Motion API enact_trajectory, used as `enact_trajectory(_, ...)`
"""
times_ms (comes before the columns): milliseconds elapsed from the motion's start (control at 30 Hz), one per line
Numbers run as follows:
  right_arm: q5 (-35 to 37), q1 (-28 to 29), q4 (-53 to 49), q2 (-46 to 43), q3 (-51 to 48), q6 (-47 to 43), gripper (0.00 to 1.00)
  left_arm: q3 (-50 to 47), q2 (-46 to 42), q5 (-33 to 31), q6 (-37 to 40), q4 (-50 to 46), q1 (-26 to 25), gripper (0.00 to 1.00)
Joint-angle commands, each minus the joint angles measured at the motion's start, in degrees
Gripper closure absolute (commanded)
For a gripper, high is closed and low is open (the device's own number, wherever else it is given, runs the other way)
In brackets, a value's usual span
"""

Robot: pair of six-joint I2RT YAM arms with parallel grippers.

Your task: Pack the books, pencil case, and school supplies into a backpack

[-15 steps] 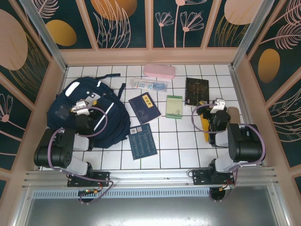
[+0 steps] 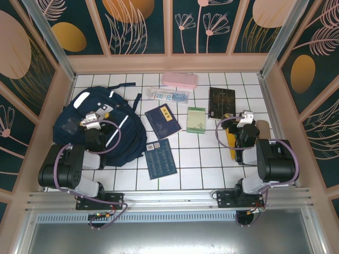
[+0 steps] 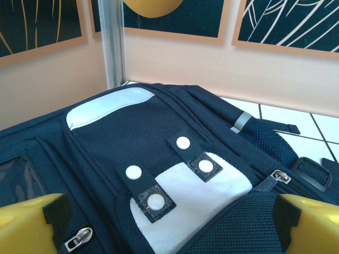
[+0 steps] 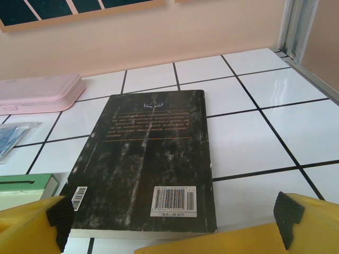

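My right arm lies across the flat yellow-orange piece (image 2: 231,144), so just a strip of it shows, and a small tan shape (image 2: 262,126) right of that wrist is too blurred to name. The backpack (image 2: 100,129) runs off the edges of my left wrist view, and I cannot tell whether its main zip is open. I count four books: the farther navy book (image 2: 162,118), the nearer navy book (image 2: 161,159), a pale green book (image 2: 196,119) and a dark brown book (image 2: 221,101). There is one pink pencil case (image 2: 179,79) by the far wall, and one clear packet (image 2: 168,96) just near of it. My left gripper (image 3: 169,211) hovers over the backpack at the left of the tiled table (image 2: 201,169), its fingers (image 3: 29,225) spread wide and holding nothing. My right gripper (image 4: 174,214) is just as wide and empty, pointed at the dark brown book's barcoded cover, with the yellow-orange piece between us.
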Motion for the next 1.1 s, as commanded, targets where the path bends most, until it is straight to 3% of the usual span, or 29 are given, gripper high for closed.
enact_trajectory(0,-1.10,-0.46,2.78,0.49,1.12,-0.74,0.01,1.12,0.57,-0.93,0.88,2.18,0.40,0.01)
enact_trajectory(467,-1.29,-0.55,2.74,0.54,1.13,-0.62,0.01,1.44,-0.11,-0.63,0.98,1.65,0.39,0.01)
enact_trajectory(567,0.10,-0.45,0.74,-0.77,1.71,-0.21,0.01,5.95,-5.73,-0.74,1.11,-10.84,0.39,0.01)
enact_trajectory(667,2.23,-0.46,-9.16,-5.74,4.86,1.04,0.01,12.75,-10.77,-3.84,-1.50,-26.76,0.39,0.01)
enact_trajectory(833,8.37,-0.54,-24.60,-14.69,10.71,6.50,0.01,27.82,-15.89,-7.19,-15.85,-56.34,0.39,0.01)
enact_trajectory(933,8.60,-1.02,-33.78,-19.16,15.46,14.59,0.01,35.55,-15.56,-2.38,-18.49,-68.63,0.44,0.01)
enact_trajectory(1067,8.29,-2.12,-39.22,-22.04,18.81,26.97,0.01,40.39,-14.04,4.19,-22.73,-75.17,0.39,0.02)
